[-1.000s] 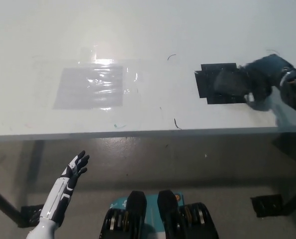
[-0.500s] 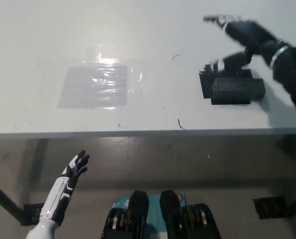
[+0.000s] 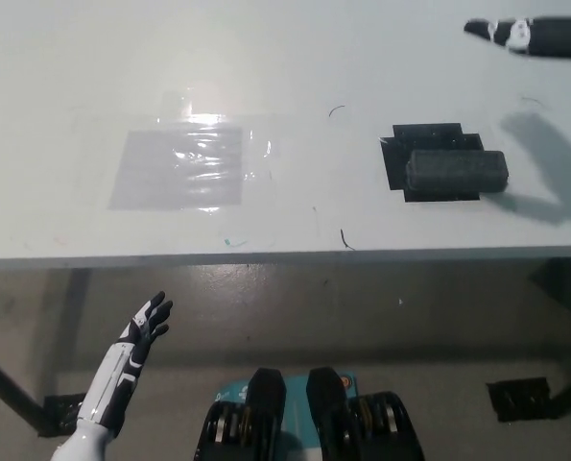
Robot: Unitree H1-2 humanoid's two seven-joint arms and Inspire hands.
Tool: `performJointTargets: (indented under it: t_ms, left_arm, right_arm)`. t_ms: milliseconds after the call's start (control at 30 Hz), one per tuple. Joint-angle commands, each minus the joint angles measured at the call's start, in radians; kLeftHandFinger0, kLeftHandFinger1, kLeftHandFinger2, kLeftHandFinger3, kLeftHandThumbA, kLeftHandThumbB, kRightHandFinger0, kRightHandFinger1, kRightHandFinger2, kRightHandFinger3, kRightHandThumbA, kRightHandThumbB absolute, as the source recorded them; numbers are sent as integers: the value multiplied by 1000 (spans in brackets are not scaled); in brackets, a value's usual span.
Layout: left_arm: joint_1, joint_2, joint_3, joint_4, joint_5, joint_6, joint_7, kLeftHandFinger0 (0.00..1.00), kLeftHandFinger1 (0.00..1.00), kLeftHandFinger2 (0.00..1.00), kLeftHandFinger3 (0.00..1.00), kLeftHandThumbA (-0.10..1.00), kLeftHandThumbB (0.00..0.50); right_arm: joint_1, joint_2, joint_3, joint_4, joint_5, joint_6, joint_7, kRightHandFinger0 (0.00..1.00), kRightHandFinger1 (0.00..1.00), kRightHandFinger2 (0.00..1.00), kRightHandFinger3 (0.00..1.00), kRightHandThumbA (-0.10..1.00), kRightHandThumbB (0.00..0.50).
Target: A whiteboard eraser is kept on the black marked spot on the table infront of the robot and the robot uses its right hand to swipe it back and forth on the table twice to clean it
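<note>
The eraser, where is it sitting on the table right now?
In the head view the eraser lies on the table's right side, resting on the black marked spot and overhanging its right edge, with neither hand touching it.

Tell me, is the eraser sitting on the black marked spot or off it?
On it, mostly. The eraser lies flat on the black marked spot, its right end overhanging onto bare table. No hand touches it.

one eraser, one black marked spot, one table, seemingly one clear film patch
</note>
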State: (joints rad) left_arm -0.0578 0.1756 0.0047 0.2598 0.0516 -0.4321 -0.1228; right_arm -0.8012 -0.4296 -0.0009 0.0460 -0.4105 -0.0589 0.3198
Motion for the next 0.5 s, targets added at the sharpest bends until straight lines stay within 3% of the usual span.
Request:
performJointTargets:
  t_ms: [0,33,67,100,133,167,233,267,333,400,433,467]
  left_arm:
    - [-27,17,-2,-32,-13,-37,-7,1000,1000,1000,1000,1000,375]
    - [-25,13,-3,-31,-7,-38,-2,1000,1000,1000,1000,1000,369]
    - [-18,9,-4,-33,-8,-35,-2,1000,1000,1000,1000,1000,375]
    - [-14,9,-5,-35,-14,-34,-6,1000,1000,1000,1000,1000,372]
    - [-7,9,-8,-38,-24,-34,-13,1000,1000,1000,1000,1000,374]
    - [-6,9,-9,-39,-29,-35,-16,1000,1000,1000,1000,1000,374]
    - [-10,14,-7,-38,-33,-38,-19,1000,1000,1000,1000,1000,390]
    - [-18,16,-5,-35,-32,-38,-17,1000,1000,1000,1000,1000,398]
    - [-24,16,-4,-28,-40,-38,-20,1000,1000,1000,1000,1000,413]
    - [-26,11,-7,-21,-45,-38,-23,1000,1000,1000,1000,1000,420]
    - [-23,8,-10,-22,-42,-38,-22,1000,1000,1000,1000,1000,411]
    - [-19,6,-10,-24,-40,-38,-21,1000,1000,1000,1000,1000,409]
  right_arm:
    - [376,248,-170,-996,174,-247,-301,1000,1000,1000,1000,739,275]
    - [541,376,-59,-996,77,-376,-363,1000,1000,1000,1000,736,364]
    - [647,426,34,-996,-11,-411,-420,1000,1000,1000,1000,742,343]
    - [707,451,67,-996,-44,-411,-438,1000,1000,1000,1000,920,296]
    - [814,502,124,-981,-82,-411,-463,1000,1000,1000,1000,1000,416]
    - [855,524,148,-970,-92,-411,-472,1000,1000,1000,1000,1000,446]
    - [1061,621,285,-907,-213,-411,-574,1000,1000,1000,1000,1000,260]
    - [1070,538,378,-816,-237,-411,-688,1000,1000,1000,1000,1000,168]
    - [1056,483,377,-694,-181,-411,-689,1000,1000,1000,1000,1000,212]
    - [1012,419,307,-601,-152,-411,-637,1000,1000,1000,1000,1000,180]
    - [948,344,261,-472,-91,-411,-602,1000,1000,1000,1000,1000,175]
    - [938,342,251,-436,-83,-411,-603,1000,1000,1000,1000,1000,186]
